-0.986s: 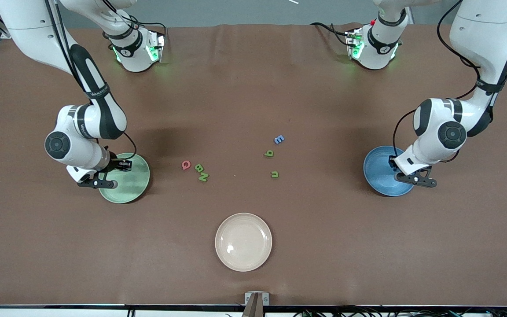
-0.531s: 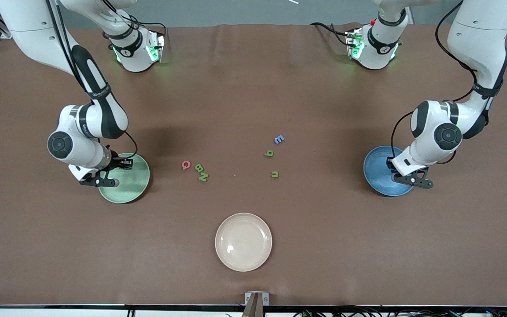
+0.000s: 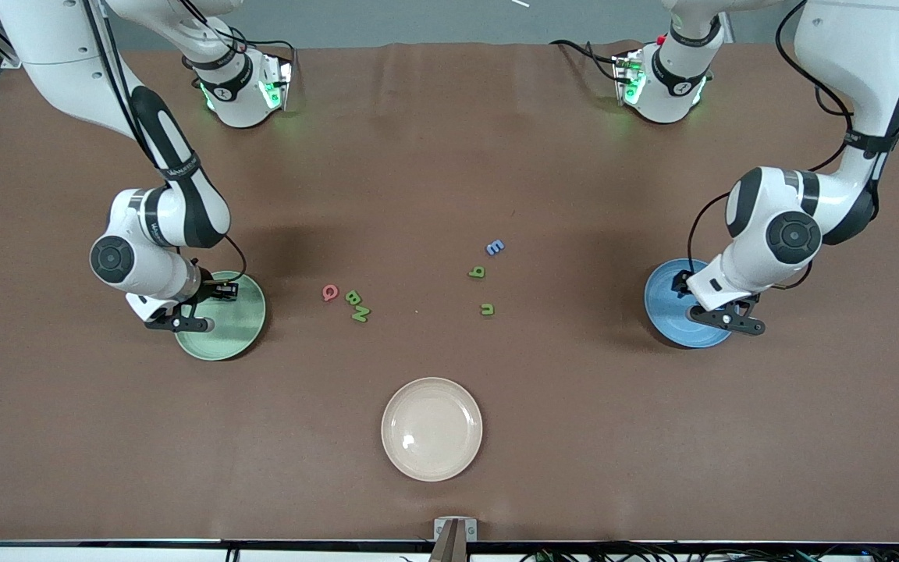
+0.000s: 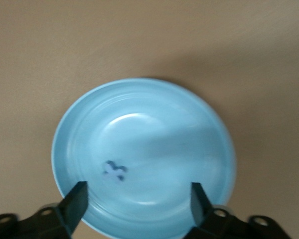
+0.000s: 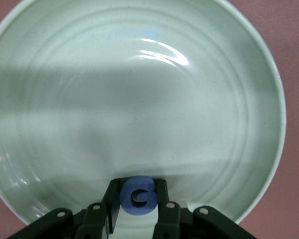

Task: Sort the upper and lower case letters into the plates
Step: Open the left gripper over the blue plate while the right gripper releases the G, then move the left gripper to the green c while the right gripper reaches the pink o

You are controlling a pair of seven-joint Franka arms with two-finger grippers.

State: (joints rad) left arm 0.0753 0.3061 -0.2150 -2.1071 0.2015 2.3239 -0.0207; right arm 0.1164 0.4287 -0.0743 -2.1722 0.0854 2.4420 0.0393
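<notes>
The right gripper (image 5: 137, 209) is pinching a blue G (image 5: 137, 195) over the green plate (image 3: 243, 324) at middle left; the left gripper (image 4: 138, 196) is hanging open above the blue plate (image 4: 154, 129), where a small letter (image 4: 114, 171) is lying

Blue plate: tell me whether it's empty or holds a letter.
Not empty. In the left wrist view one small blue letter lies inside the blue plate, below the open left gripper. Which letter: cannot tell.

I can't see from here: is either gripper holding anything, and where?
The right gripper pinches a blue letter G by its sides, over the green plate. The left gripper is open over the blue plate, holding nothing.
</notes>
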